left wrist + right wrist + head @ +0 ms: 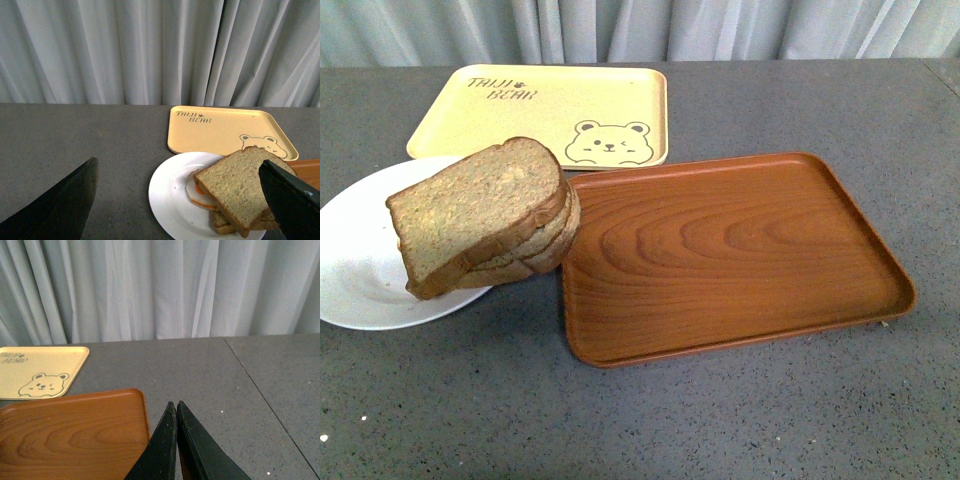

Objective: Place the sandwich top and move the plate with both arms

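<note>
Front view: the thick, squarish brown bread slice that is the sandwich top (480, 205) lies tilted on a stack of thinner slices (552, 245). Its long axis runs slantwise, low end on the round white plate (360, 270) and high, rounded end toward the brown wood-grain rectangular tray (720, 250). The stack hangs over the plate's rim on that side.

In the left wrist view the left gripper (177, 164) is spread wide with nothing between its black fingers (65, 200). The sandwich top (240, 185) sits just ahead of it, nearer one finger, whose tip hides a corner of the bread. White and orange egg (192, 192) peeps from under the slice. The plate (167, 195) lies in the gap between the fingers, cut off at the frame's edge.

Beyond the plate from this gripper is the pale yellow rectangular tray (225, 130), printed with what reads roughly as "TAIJI BEAR" and a winking bear face.

The right gripper (175, 404) has its fingers pressed together, gripping nothing. The wood-grain tray (75, 430) lies just beside it, with the yellow tray (30, 365) further off; its lettering there is cut off and unreadable. The plate and bread are out of this view.
</note>
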You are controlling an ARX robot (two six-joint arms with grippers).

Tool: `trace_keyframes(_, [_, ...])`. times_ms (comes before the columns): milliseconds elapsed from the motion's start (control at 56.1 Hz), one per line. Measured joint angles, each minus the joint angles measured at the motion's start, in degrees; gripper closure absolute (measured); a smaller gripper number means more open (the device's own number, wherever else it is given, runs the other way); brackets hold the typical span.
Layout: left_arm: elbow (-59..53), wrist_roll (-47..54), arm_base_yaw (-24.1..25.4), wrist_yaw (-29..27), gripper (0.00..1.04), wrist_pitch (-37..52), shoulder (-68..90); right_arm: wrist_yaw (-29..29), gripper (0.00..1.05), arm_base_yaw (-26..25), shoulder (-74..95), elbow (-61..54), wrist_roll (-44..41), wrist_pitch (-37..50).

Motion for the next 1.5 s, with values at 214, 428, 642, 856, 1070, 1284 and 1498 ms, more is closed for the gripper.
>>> trace_keyframes(214, [0.0, 0.0, 0.0, 0.0, 0.09, 0.0, 0.0, 0.0, 1.03, 0.0, -5.3, 0.0, 0.0, -5.2])
trace_keyframes(428, [0.0, 0.0, 0.0, 0.0, 0.09, 0.0, 0.0, 0.0, 1.03, 0.0, -9.0, 0.0, 0.0, -8.8])
trace_keyframes(642, [0.0, 0.0, 0.0, 0.0, 0.09, 0.0, 0.0, -0.3, 1.03, 0.0, -15.8, 0.0, 0.0, -17.5])
trace_keyframes(856, [0.0, 0.0, 0.0, 0.0, 0.09, 0.0, 0.0, -0.1, 1.03, 0.0, -20.5, 0.0, 0.0, -20.8])
trace_keyframes(1070, [0.1, -0.3, 0.2, 0.5, 0.09, -0.3, 0.3, -0.1, 0.97, 0.0, -20.6, 0.0, -0.1, -20.8])
trace_keyframes(1284, [7.5, -33.4, 14.7, 40.8, 0.09, 4.9, 27.8, -0.2, 0.58, 0.0, -20.7, 0.0, -0.1, -20.9])
trace_keyframes(1498, [14.2, -44.9, 18.2, 37.5, 0.09, 31.7, 61.6, -0.2, 0.16, 0.0, -20.7, 0.0, -0.1, -20.9])
